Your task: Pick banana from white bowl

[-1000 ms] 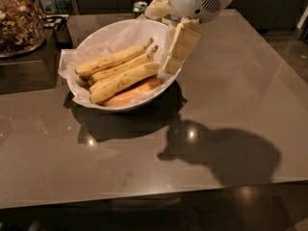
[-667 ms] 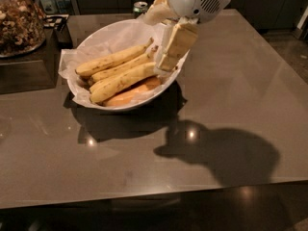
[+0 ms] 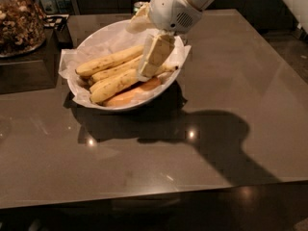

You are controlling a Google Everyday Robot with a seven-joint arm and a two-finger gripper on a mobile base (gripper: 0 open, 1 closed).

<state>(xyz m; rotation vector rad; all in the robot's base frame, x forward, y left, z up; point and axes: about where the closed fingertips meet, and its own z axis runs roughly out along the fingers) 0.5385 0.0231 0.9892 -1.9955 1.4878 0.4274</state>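
The white bowl (image 3: 91,40), lined with crinkled white paper, stands on the brown table towards the back left. Three yellow bananas (image 3: 114,83) lie in it side by side, pointing left to right, over something orange (image 3: 134,92). My gripper (image 3: 153,57) reaches down from the white arm at the top and sits inside the bowl at its right side. It is against the right ends of the bananas and hides part of them.
A glass jar of nuts (image 3: 19,20) stands on a dark raised block (image 3: 29,69) at the far left, close to the bowl. The glossy brown table (image 3: 231,90) stretches to the right and front. Its front edge runs along the bottom.
My gripper has moved left and down, from the bowl's right rim further into the bowl and onto the bananas' right ends. The bananas have not moved.
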